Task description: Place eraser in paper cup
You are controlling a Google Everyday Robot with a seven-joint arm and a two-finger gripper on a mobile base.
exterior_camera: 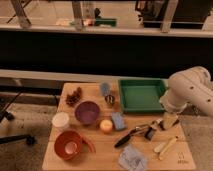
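One arm only: gripper (169, 121) hovers, jaws spread, holding nothing. Eraser (149, 133) lies on the board (97, 162) just view-left of the jaws, slightly nearer the camera; paper cup (68, 145) sits far left.

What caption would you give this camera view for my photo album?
Robot arm's open gripper hovers at the table's right edge near the eraser, paper cup waiting across the table.

Looks like robot lab: white robot arm (192, 90) beside wooden table (100, 150) laid with purple bowl (87, 112), green tray (141, 96); metal railing (20, 15) behind. Gripper (169, 121) hangs over table's right side.
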